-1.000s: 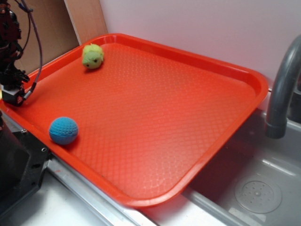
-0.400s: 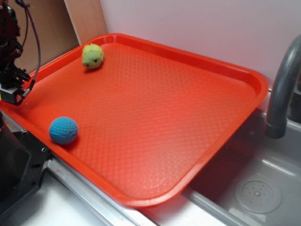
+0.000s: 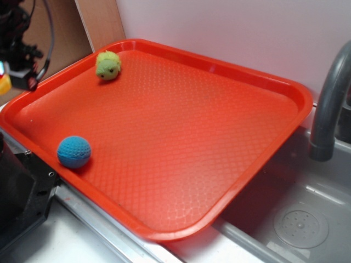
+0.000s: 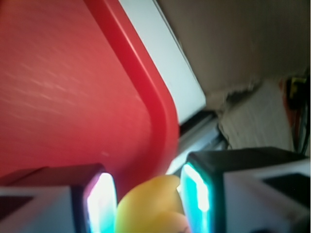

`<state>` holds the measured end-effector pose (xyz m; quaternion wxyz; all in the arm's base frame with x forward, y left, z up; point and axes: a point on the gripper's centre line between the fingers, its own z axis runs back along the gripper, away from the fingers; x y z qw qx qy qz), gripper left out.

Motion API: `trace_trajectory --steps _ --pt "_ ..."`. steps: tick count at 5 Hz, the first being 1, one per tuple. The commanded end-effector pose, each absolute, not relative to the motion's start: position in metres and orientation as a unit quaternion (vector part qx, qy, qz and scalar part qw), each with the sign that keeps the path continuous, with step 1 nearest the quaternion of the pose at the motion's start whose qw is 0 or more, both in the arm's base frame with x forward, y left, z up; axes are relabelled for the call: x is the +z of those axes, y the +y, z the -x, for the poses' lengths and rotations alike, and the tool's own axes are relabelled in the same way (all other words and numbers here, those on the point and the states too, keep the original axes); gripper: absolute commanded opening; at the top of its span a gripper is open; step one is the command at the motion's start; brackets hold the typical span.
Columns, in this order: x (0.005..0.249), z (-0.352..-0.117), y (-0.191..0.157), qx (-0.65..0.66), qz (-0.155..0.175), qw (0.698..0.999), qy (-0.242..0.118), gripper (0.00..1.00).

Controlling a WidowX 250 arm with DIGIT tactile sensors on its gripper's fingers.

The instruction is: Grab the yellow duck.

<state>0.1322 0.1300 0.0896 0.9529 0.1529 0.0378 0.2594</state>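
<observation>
Above the red tray's left rim, end effector clamped on yellow duck, lifted clear

Red tray: lime-green plush toy lies near its far left corner; blue crocheted ball lies near its front left edge. Grey faucet stands right of tray, above the sink.
</observation>
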Motion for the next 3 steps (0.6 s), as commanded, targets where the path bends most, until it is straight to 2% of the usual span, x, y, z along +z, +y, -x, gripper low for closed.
trace_trajectory --steps 1,2,3 --pt "0.136 -0.176 0.089 0.154 -0.125 0.978 -0.069 0.00" --pt "0.157 -0.185 0.056 0.059 -0.086 0.988 -0.116 0.00" --pt "0.174 -0.183 0.043 0.028 -0.088 0.985 -0.147 0.00"
